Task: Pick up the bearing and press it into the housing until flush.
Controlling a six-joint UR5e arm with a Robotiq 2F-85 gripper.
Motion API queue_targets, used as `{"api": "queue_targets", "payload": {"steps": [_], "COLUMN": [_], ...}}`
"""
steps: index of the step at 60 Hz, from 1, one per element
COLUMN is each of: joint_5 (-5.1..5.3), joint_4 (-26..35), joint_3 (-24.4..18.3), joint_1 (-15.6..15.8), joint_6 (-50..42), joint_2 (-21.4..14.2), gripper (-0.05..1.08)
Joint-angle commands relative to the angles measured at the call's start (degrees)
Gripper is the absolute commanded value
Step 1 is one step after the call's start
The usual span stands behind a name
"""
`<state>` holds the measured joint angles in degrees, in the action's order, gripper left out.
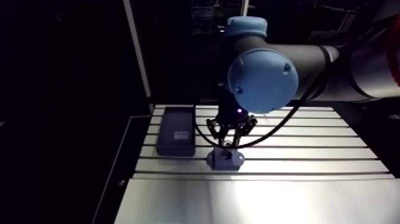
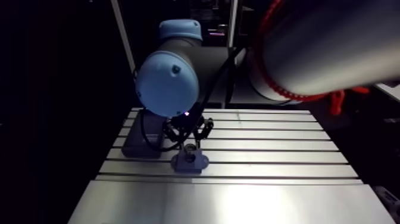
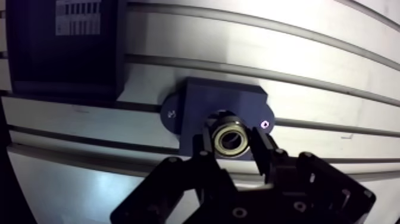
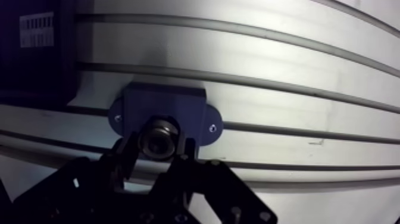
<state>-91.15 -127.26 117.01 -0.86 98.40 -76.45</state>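
Note:
A small metal ring bearing [image 3: 230,138] sits pressed between the two black fingers of my gripper [image 3: 231,146], which is shut on it. Right under it lies the dark blue housing [image 3: 202,104], a flat block with rounded ears and a screw in each, bolted on the slotted table. The bearing is over the housing's bore; whether it touches the bore I cannot tell. In the arm view the gripper [image 1: 230,142] hangs straight down over the housing [image 1: 225,159].
A dark rectangular box [image 1: 177,131] with a white label lies on the table just beside the housing. The slotted aluminium table [image 1: 309,155] stretches away on the other side, with a smooth plate [image 1: 256,202] along its near edge.

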Motion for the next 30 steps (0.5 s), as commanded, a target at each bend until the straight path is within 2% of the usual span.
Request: {"api": "queue_targets", "payload": {"steps": [1, 30], "joint_5": [-0.02, 0.14], "joint_4": [-1.55, -1.55], "joint_3": [0.81, 0.90], "joint_1": [-0.63, -0.54], "joint_6": [0.87, 0.88], "joint_2": [0.13, 0.74], "gripper": [0.69, 0.69]}}
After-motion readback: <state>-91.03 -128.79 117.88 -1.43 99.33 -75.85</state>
